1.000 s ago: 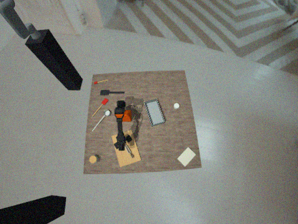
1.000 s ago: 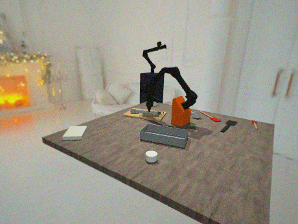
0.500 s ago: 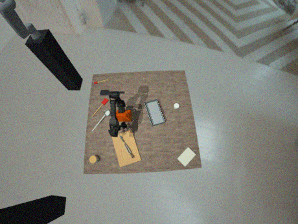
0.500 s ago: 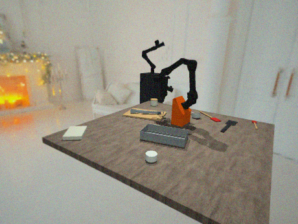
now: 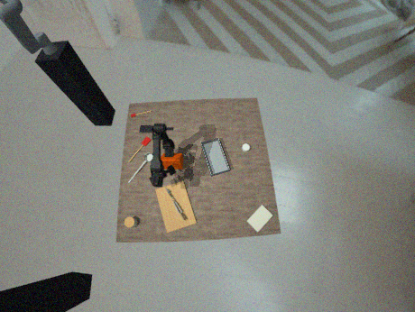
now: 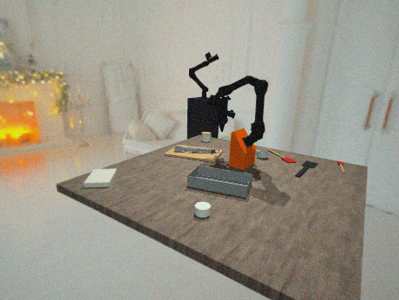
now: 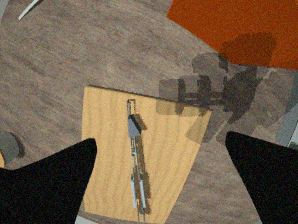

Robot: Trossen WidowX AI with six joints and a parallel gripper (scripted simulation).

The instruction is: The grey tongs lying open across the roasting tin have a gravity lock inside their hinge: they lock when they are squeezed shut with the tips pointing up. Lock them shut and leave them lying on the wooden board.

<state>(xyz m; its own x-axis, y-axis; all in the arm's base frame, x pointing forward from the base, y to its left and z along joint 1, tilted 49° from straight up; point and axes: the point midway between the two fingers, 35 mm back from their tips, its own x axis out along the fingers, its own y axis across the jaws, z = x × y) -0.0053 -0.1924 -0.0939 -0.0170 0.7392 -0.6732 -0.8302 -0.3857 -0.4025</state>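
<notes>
Going left to right in my top view, a squat round pot [image 5: 129,221] [image 6: 206,137] [image 7: 7,147] with a tan top stands near the edge of the brown, streaky-grained table [image 5: 239,194] [image 6: 282,234] [image 7: 45,60]. Further up that side lie a slim stick with a red end [image 5: 133,114] [image 6: 341,166], a red-bladed spatula [image 5: 146,142] [image 6: 288,159] and a pale ladle [image 5: 149,158] [image 6: 262,153] with a thin, straight handle.

My black, jointed arm bends beside an angular orange block [image 5: 177,160] [image 6: 240,153] [image 7: 245,30]. I have the gripper [image 5: 156,181] [image 6: 222,127] [image 7: 162,143] above the table near the board, its dark, tapered fingers wide apart with nothing between them.

The grey tongs [image 5: 177,205] [image 6: 195,150] [image 7: 134,127] lie lengthwise on the pale, straight-grained wooden board [image 5: 169,216] [image 6: 212,157] [image 7: 105,165]. Their slender arms sit close together, with a faceted grey piece near one end; I can't tell whether the lock inside has caught.

To the right is the roasting tin [image 5: 223,154] [image 6: 219,186], grey, oblong and straight-walled. Beyond it I see a smooth white disc-like pot [image 5: 245,147] [image 6: 202,210] and a flat, cream, square-cornered slab [image 5: 260,218] [image 6: 100,178].
</notes>
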